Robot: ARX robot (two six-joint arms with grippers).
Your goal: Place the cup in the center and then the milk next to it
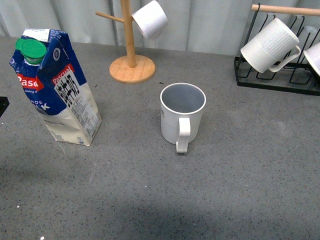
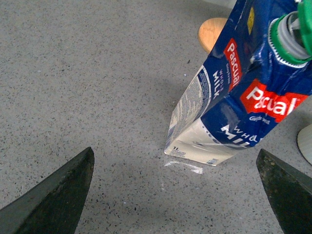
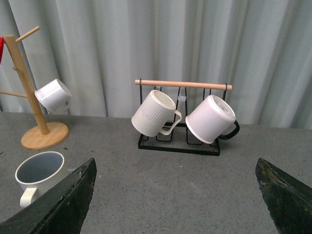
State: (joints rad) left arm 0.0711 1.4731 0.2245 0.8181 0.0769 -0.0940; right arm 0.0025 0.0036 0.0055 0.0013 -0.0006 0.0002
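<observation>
Nearby, mug tree [image 1: 132, 69] behind cup [image 1: 182, 112] — milk [image 1: 57, 87] left.

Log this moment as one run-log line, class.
off-white mug, grey-blue inside: upright, centre | blue-and-white milk carton: standing left, apart from mug | left gripper: open, facing carton | right gripper: open, empty

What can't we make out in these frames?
Cup lettering: front view, too small to read.
Milk top: left wrist view, cut by top and right edges.
Second rack mug: front view, cut by right edge.
Mug tree top: front view, cut by top edge.
</observation>
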